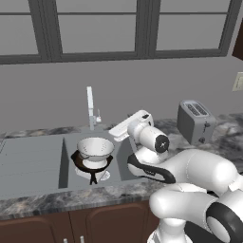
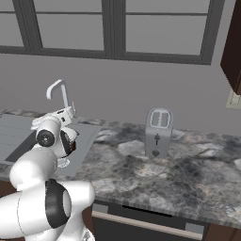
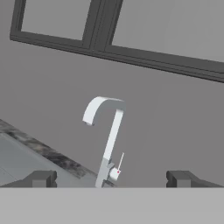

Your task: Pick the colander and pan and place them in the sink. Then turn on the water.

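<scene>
A: So where's it at? Looks like the colander [image 1: 95,147] is already sitting in the pan [image 1: 91,163], both down in the sink [image 1: 33,163].

B: Yep, only the water's left, no stream yet. The hand [image 3: 109,179] is wide open, holding nothing, pointed right at the tap [image 3: 109,131].

A: Next move?

B: Probably ease in to that little lever [image 3: 120,162] by the tap's base and flick it.

Marbled counter [image 1: 42,201], sink [image 1: 33,163] inset, toaster [image 1: 195,121] on top
</scene>
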